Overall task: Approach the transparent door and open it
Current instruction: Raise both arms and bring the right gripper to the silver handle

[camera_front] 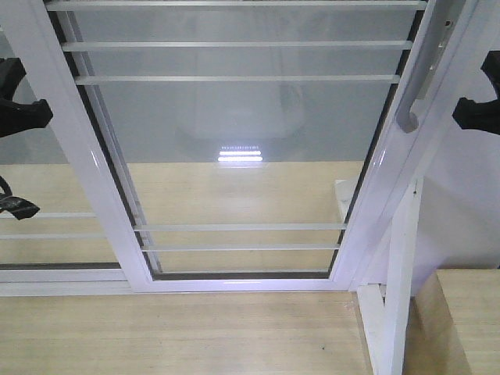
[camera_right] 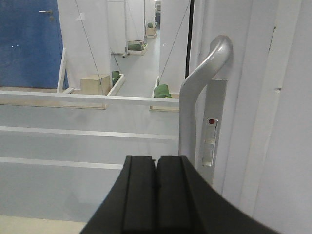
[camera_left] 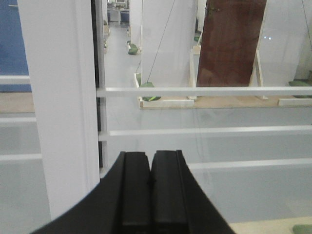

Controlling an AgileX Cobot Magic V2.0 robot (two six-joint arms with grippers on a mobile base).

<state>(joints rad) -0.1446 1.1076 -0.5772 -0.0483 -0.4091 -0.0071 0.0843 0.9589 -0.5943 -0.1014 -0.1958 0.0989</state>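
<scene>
Before transparent door | left jaws clenched, empty | right jaws clenched near handle

floor: pale wood boards up close, glossy grey floor farther off | light: bright striped lamp glare on the grey floor | walls: white pillar, blue door with lever handle, dark brown panel | furniture: white wooden brace, small wooden box beside a pillar
</scene>
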